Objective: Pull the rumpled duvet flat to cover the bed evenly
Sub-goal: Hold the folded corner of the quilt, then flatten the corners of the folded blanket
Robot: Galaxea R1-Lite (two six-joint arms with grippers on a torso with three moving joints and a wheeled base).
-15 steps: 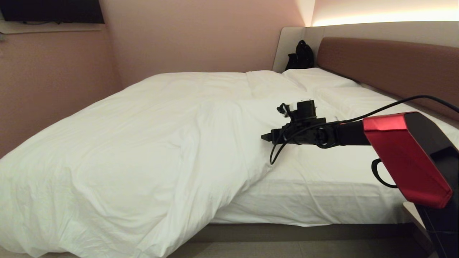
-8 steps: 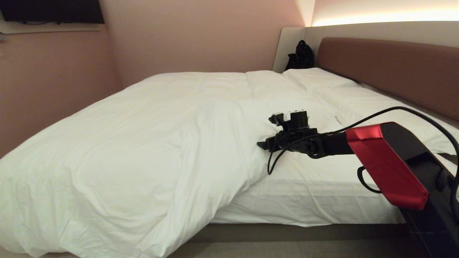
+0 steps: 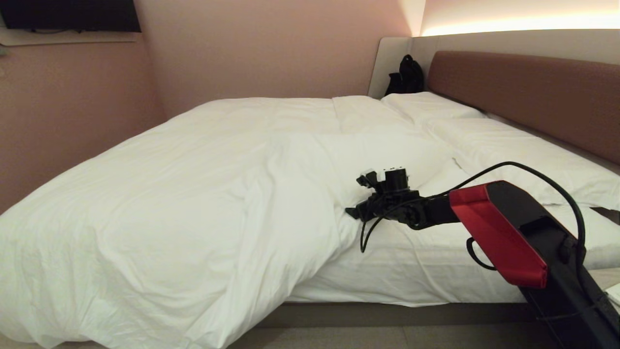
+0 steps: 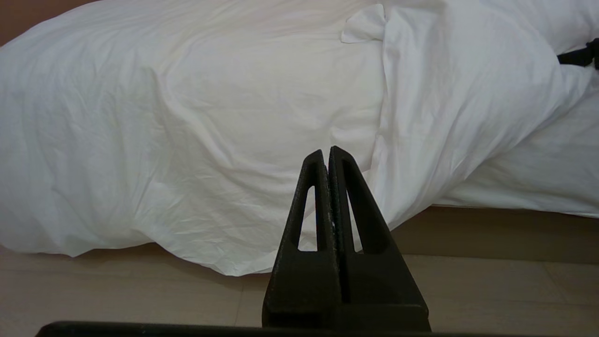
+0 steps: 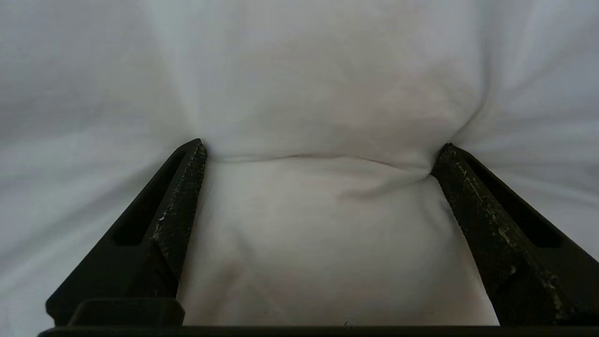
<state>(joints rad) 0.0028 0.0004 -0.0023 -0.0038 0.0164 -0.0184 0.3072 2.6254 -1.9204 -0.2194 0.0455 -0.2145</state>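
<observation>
The duvet [image 3: 193, 194] lies bunched toward the foot half of the bed [image 3: 411, 312], its near edge spilling down to the floor and leaving bare sheet [image 3: 426, 261] by the pillows [image 3: 508, 150]. The right tool [image 3: 352, 212] is spread wide, its fingertips [image 5: 199, 154] pressing into the duvet's folded edge. The left tool [image 4: 327, 154] hangs low beside the bed, pinched together on nothing.
</observation>
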